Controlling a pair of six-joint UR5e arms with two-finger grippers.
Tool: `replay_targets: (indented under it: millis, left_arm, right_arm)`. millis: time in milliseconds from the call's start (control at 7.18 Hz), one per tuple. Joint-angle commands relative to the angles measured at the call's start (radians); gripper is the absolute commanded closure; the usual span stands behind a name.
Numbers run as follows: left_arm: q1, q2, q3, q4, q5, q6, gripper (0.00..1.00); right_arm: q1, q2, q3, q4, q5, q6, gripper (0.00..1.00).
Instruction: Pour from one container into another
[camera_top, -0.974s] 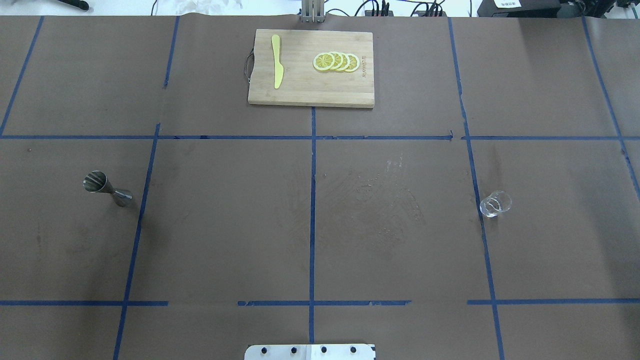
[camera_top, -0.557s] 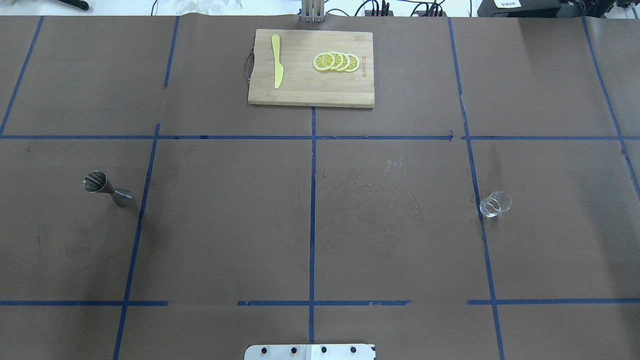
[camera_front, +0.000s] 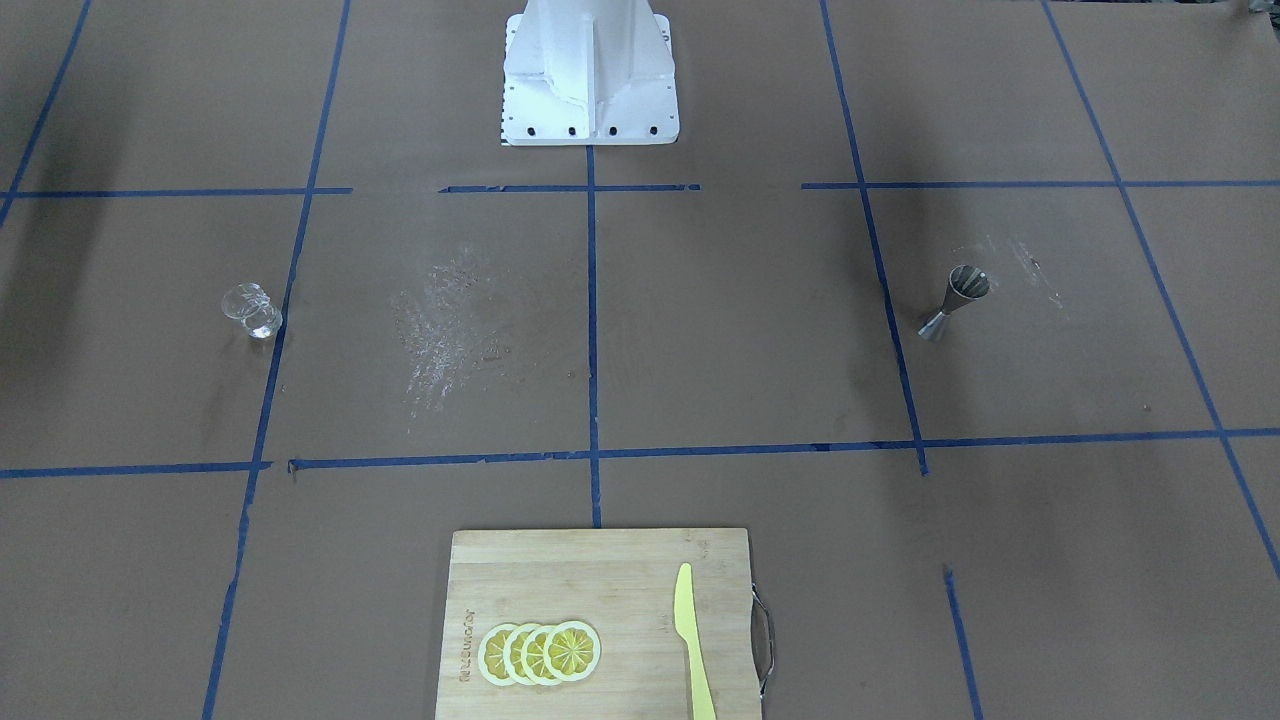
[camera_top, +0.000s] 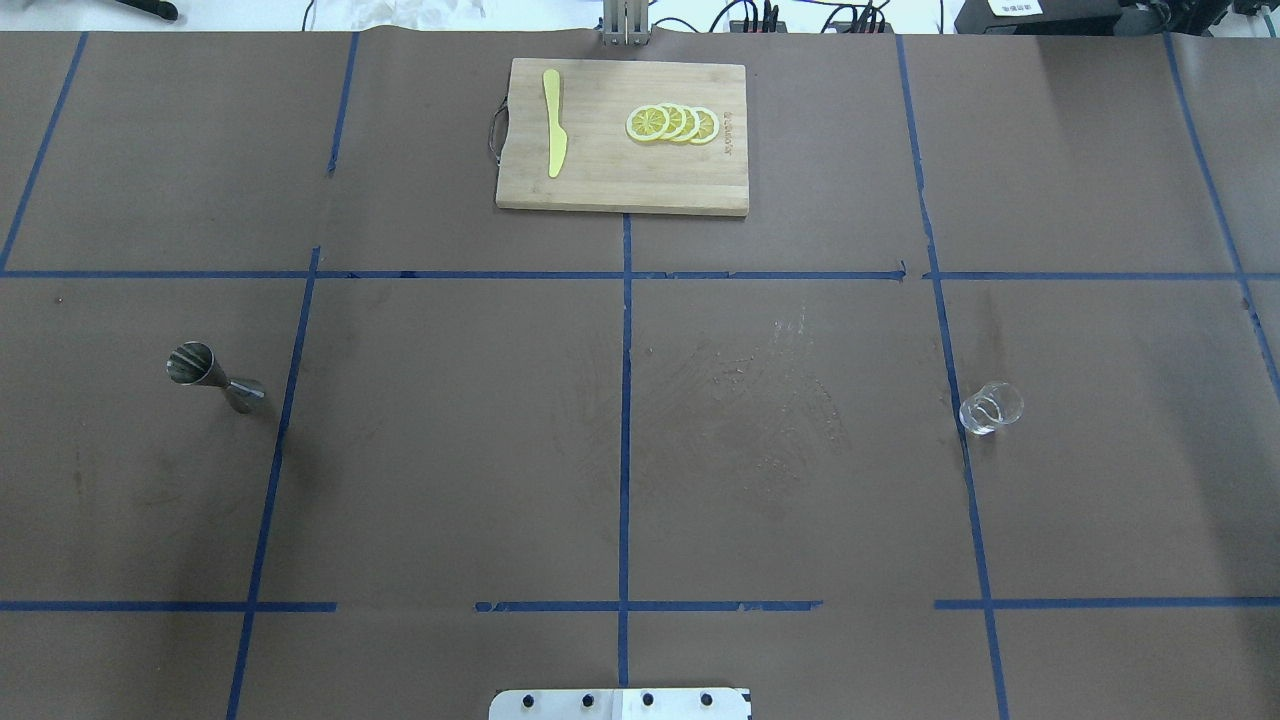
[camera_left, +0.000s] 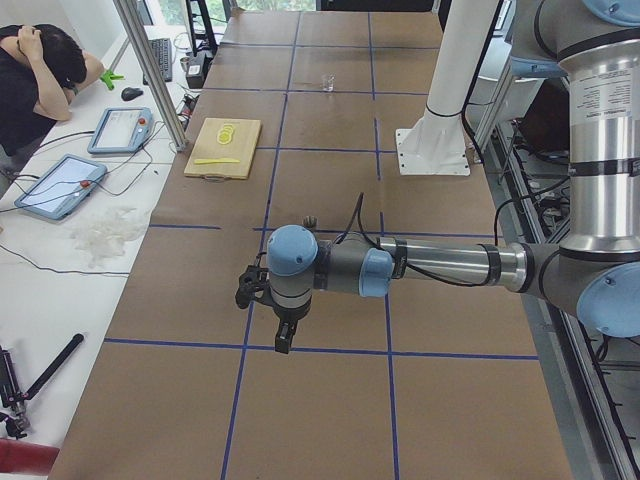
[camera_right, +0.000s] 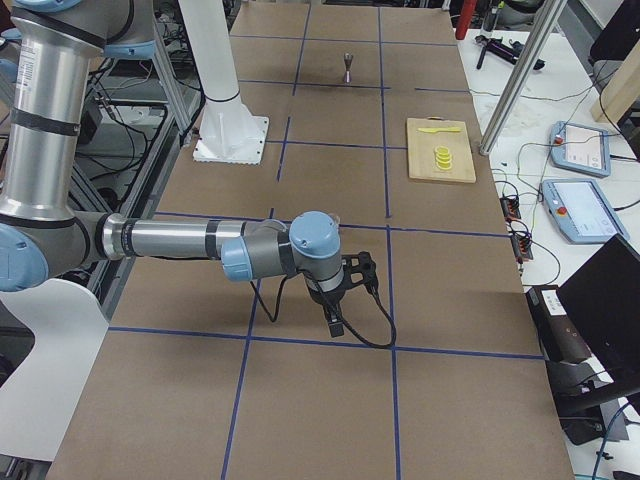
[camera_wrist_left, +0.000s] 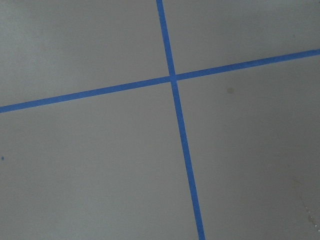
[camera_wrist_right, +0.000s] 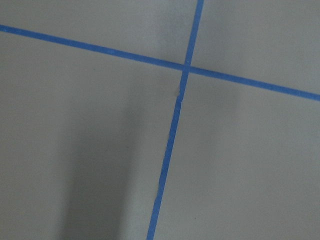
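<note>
Overhead exterior: nothing is being poured yet; clear cup and jigger are being left untouched, well apart, either side of the cutting board. Whether left gripper and right gripper are spread cannot be told.

This is a robotics lab, not a kitchen. The long counter is covered in brown paper and marked off into a grid with blue tape. A white pedestal bolted to it carries two industrial arms, the left arm and the right arm, both with grey tubes and pale blue joint caps. Aluminium posts frame the rig. White side tables hold teach pendants, a keyboard, a laptop and loose cables, and a person sits at one of them.
</note>
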Motion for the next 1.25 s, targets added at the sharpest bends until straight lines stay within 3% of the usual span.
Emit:
replay_targets:
  millis: [0, 418, 696, 1113]
  left_arm:
    - [-0.002, -0.027, 0.013, -0.010, -0.007, 0.000, 0.00]
    - [-0.002, -0.033, 0.041, -0.213, -0.005, 0.004, 0.00]
    - [-0.003, -0.013, 0.071, -0.539, -0.005, 0.004, 0.00]
    - [-0.004, -0.013, 0.068, -0.666, -0.063, -0.056, 0.00]
  right_arm:
    - [0.000, 0.016, -0.015, 0.044, 0.006, 0.108, 0.00]
    - [0.000, 0.041, -0.017, 0.044, 0.004, 0.130, 0.00]
    - [0.000, 0.056, -0.020, 0.043, 0.006, 0.130, 0.00]
    - [-0.002, 0.084, -0.008, 0.044, 0.009, 0.131, 0.00]
